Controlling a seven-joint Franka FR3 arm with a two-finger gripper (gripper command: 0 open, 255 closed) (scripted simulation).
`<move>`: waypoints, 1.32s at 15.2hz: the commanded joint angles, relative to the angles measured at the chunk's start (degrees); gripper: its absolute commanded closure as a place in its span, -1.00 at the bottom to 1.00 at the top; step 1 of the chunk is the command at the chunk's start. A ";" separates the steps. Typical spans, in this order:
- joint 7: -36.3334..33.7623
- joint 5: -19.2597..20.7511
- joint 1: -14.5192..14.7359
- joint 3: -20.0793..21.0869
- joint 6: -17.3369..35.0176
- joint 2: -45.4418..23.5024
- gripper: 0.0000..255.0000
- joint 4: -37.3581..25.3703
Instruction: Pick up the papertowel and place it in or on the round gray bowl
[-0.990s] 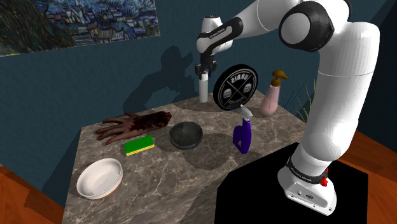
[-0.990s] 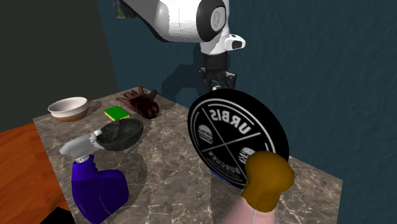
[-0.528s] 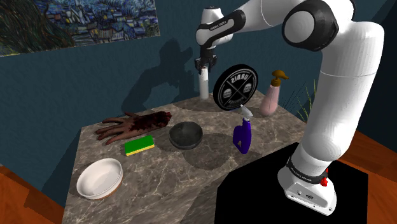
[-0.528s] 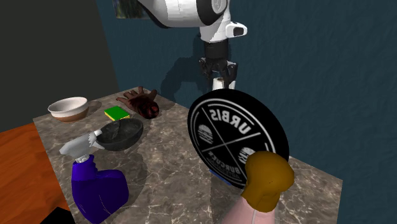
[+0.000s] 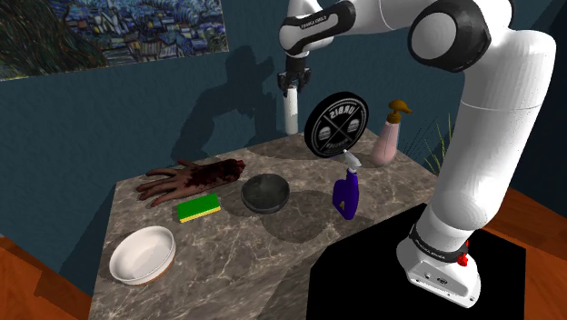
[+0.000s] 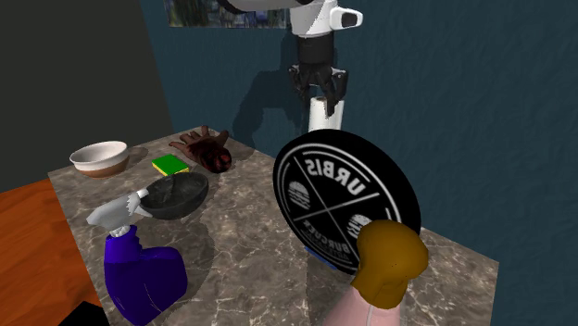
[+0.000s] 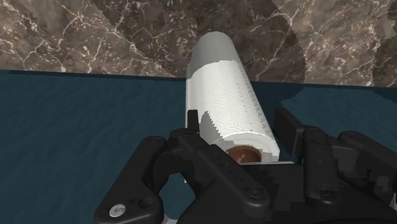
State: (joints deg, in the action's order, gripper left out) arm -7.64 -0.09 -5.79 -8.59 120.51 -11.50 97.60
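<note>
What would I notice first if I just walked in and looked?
Probably the white paper towel roll, clasped upright in the black tool at the back of the table. Then the bloody-looking hand lying by the green sponge, and the big black round URBIS sign standing beside the roll.

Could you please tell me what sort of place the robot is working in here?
Probably a home kitchen corner: a marbled counter against a teal wall with a painting, holding a sponge and a spray bottle.

Shoulder view high beside the stand; second exterior low and close across the shared table.
</note>
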 commanded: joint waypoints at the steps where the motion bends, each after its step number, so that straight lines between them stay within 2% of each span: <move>1: 0.14 -0.02 -0.08 -0.05 -1.52 0.09 1.00 -1.42; 13: 0.29 -0.04 -0.18 -0.12 -10.45 0.27 1.00 -10.17; 20: -7.97 3.23 4.59 2.91 -10.91 10.59 1.00 -0.12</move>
State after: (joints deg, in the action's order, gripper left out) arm -14.46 2.74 -1.75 -6.09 109.56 -2.28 96.04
